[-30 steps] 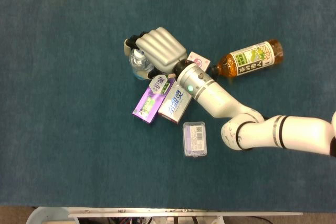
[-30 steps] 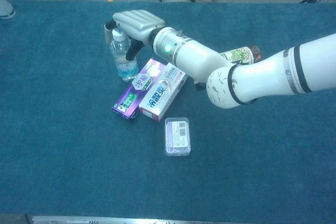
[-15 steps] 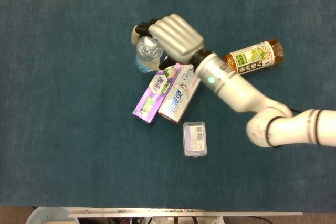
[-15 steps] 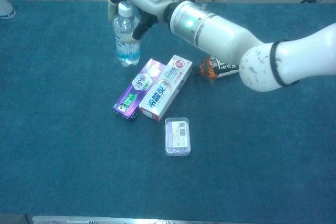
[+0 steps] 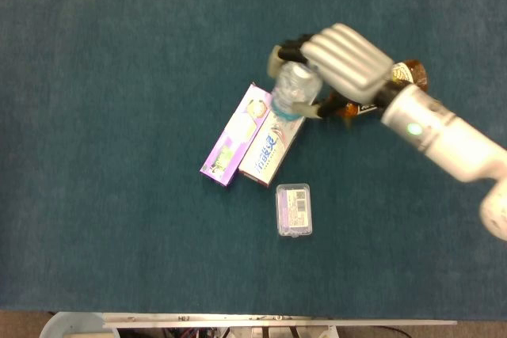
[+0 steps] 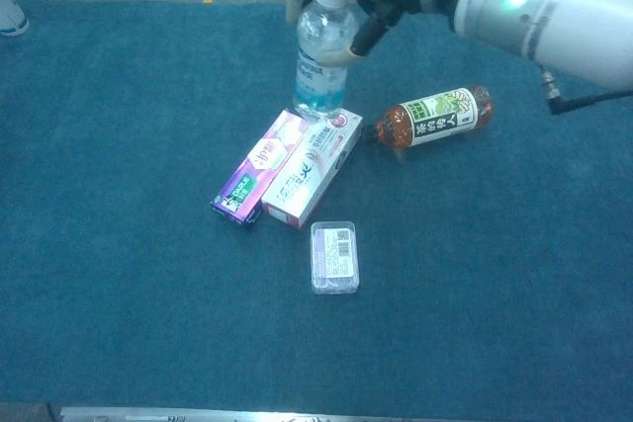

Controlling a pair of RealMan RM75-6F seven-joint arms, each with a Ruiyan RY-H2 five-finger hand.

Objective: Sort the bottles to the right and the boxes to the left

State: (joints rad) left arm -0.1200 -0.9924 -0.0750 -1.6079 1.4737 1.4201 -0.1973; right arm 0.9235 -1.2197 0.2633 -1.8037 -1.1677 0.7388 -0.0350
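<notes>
Carrying the water bottle (image 6: 322, 51) is the step in hand, as I judge it: the right hand (image 5: 342, 59) has its fingers curled round the bottle's upper body, holding it upright and clear of the cloth, near top centre of the chest view. In the head view the bottle (image 5: 295, 89) hangs over the upper end of the white box (image 5: 270, 145), just left of the tea bottle (image 6: 433, 116), which lies on its side right of centre. The purple box (image 6: 256, 167) lies touching the white box along its left side, both slanted through mid-frame, and the clear box (image 6: 333, 256) sits a little below them, apart. The left hand is in neither view.

The next move calls for taking the bottle further toward the right of the frame, past the tea bottle, and setting it down upright on bare cloth (image 6: 514, 274) there. The risk I see is clipping the tea bottle on the way, or the bottle tipping on release, since the grip is high. All three boxes are yet to go left.
</notes>
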